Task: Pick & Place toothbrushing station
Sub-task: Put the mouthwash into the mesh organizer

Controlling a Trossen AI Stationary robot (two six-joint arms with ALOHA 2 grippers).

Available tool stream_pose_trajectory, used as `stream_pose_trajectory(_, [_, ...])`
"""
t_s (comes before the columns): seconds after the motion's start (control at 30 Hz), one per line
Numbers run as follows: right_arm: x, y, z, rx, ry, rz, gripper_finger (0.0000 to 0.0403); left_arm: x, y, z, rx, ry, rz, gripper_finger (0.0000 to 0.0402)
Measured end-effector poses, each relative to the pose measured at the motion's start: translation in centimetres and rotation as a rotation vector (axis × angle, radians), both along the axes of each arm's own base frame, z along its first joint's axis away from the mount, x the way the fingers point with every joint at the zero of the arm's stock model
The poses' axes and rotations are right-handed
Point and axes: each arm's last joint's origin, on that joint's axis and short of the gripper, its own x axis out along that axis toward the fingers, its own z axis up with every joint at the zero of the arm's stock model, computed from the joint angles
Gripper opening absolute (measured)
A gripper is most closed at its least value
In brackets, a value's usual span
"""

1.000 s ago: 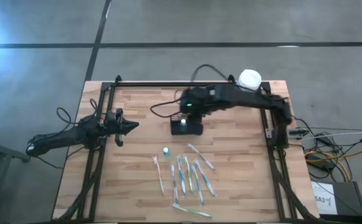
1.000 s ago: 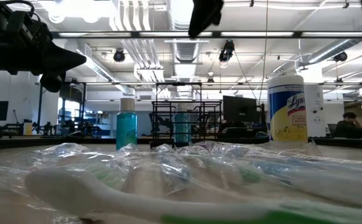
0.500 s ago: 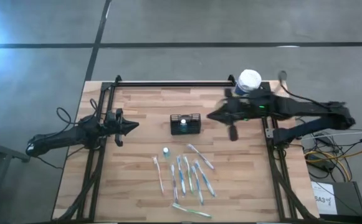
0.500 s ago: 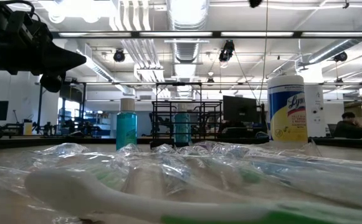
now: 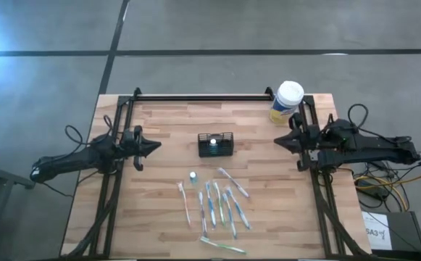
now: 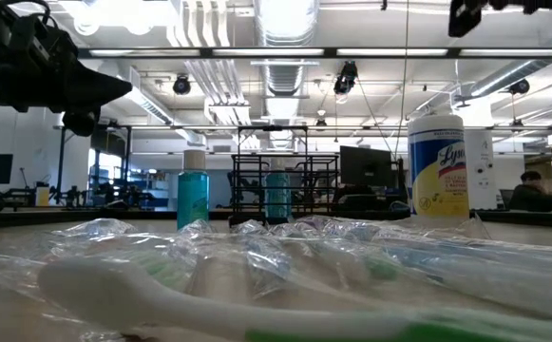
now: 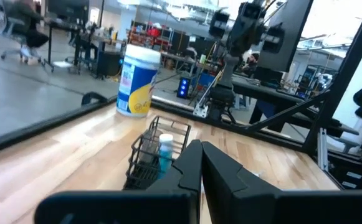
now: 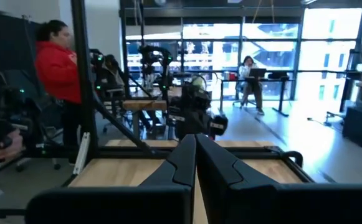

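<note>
The desk (image 5: 159,210) is the biggest thing here, a wooden top with a dark arm parked at each side edge. The left gripper (image 5: 151,147) sits at the left edge and the right gripper (image 5: 282,139) at the right edge. Both point inward toward the middle, and both have their fingers closed together on nothing, as each wrist view shows.

The canister (image 5: 287,101), one only, stands in the far right corner, just beside the right arm.

The caddy (image 5: 217,145), also one, stands upright near the middle of the desk, a little toward the far edge, with a small blue bottle (image 7: 165,149) inside it. Its long axis runs left to right, on the line between the two grippers. It lies well apart from both, about midway, so neither arm looks clearly nearer. From the left gripper it lies straight ahead, one short end facing the fingers (image 7: 196,165). Either arm would likely need to open its fingers and reach inward along that line to take it.

Nearer the front edge lies a loose group of wrapped toothbrushes (image 5: 221,206), about eight, mostly lying front to back. One more small bottle (image 5: 193,176) stands between them and the caddy.
</note>
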Motion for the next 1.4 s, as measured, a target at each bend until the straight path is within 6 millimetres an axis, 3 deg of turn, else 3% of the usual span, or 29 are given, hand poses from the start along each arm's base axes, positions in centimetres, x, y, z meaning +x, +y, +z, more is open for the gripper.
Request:
stream_pose_trajectory(0.27, [-1.9, -0.1, -2.0, -0.025, -0.083, -0.040, 0.0008, 0.0, 0.1, 0.1, 0.036, -0.006, 0.023, 0.0012])
stream_pose_trajectory(0.43, [-2.2, -0.1, -4.6, -0.040, -0.158, -0.050, 0.0008, -0.1, 0.4, 0.2, 0.032, -0.008, 0.132, 0.0012])
stream_pose_trajectory(0.63, [-2.1, -0.1, -8.4, -0.014, -0.219, -0.065, 0.0008, -0.1, 0.4, 0.2, -0.003, -0.023, 0.146, 0.0012])
stream_pose_trajectory(0.77, [-2.0, -0.2, -9.2, -0.013, -0.196, -0.097, 0.0008, -0.2, 0.4, 0.5, -0.075, -0.022, 0.145, 0.0012])
stream_pose_trajectory(0.97, [-1.9, -0.5, -9.7, -0.008, -0.147, -0.198, 0.0008, -0.6, 0.3, 6.0, -0.062, -0.082, 0.142, 0.0004])
stream_pose_trajectory(1.1, [-1.9, -0.5, -9.7, -0.032, -0.145, -0.203, 0.0008, -0.1, 0.4, 10.4, -0.072, -0.008, 0.141, 0.0003])
stream_pose_trajectory(1.3, [-1.9, -0.5, -9.7, -0.057, -0.146, -0.208, 0.0008, 3.8, 0.4, 16.0, -0.122, 0.293, 0.122, 0.0002])
stream_pose_trajectory(1.4, [-1.9, -0.5, -9.7, -0.065, -0.145, -0.209, 0.0008, 6.5, 0.3, 17.4, -0.190, 0.463, 0.199, 0.0002])
